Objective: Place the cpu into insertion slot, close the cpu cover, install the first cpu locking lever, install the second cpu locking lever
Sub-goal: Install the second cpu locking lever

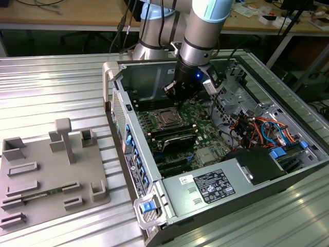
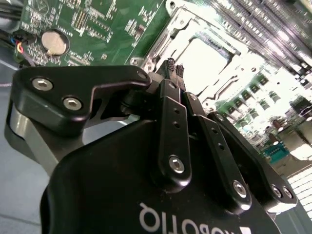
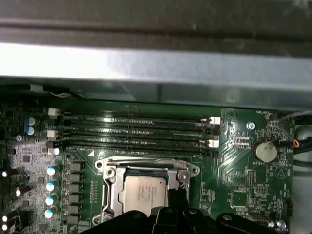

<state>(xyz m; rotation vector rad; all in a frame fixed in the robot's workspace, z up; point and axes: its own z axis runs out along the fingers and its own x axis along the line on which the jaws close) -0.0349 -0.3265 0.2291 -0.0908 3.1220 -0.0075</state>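
Fingers (image 2: 171,66) of the gripper (image 2: 174,68) are drawn together with their black tips meeting, and nothing can be seen held between them. In the second wrist view those tips hang just above the near edge of the cpu cover (image 2: 170,34), close to the corner of the metal frame; whether they touch it cannot be told. In the exterior view the gripper (image 1: 177,96) reaches down from the arm (image 1: 203,31) into the open computer case (image 1: 288,170), right over the socket area of the green motherboard (image 1: 200,116).

The cpu (image 3: 142,194) lies flat in its slot, its silvery-grey top showing through the square opening of the cpu cover (image 3: 112,187) in the first wrist view. The cover looks lowered around the chip rather than standing up, with its frame lying along the chip's sides. In the exterior view the cpu (image 1: 167,119) sits in the middle of the board, just below the gripper.

Beside the socket run the long black memory slots (image 3: 131,129), and a round coin battery (image 3: 265,151) sits on the board well off to one side of it. On the table at the exterior view's left rests a grey parts tray (image 1: 51,175) with raised holders, well apart from the case.
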